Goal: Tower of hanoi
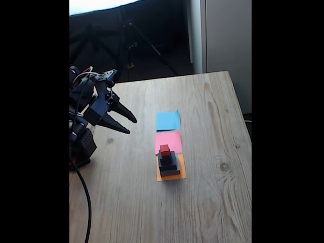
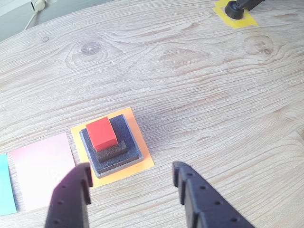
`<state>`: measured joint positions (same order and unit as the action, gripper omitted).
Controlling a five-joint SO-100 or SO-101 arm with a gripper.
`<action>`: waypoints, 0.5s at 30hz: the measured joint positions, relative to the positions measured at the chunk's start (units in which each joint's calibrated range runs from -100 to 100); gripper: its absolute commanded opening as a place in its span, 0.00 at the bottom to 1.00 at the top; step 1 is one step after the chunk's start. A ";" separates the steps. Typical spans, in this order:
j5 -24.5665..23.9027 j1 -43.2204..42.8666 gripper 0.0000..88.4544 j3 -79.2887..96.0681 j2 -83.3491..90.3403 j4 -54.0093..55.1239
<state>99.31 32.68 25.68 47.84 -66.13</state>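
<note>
The tower of hanoi stands stacked on the orange paper square: a flat grey block at the bottom, black blocks above it, a small red cube on top. The wrist view shows the same stack with the red cube uppermost. My gripper hangs at the left of the table, well away from the stack, open with nothing between its fingers. In the wrist view its two dark fingertips frame the bottom edge, the stack just beyond them to the left.
A pink paper square and a blue paper square lie in a row behind the orange one. A black foot on yellow tape stands at the far table edge. The arm's base and cable occupy the left side.
</note>
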 measured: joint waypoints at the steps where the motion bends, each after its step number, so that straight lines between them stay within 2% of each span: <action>1: 0.00 0.00 0.29 2.52 0.60 1.84; 9: 0.00 0.00 0.34 19.82 3.51 16.17; 15: 0.00 0.00 0.36 35.12 3.42 35.71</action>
<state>99.31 32.68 60.80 51.26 -30.42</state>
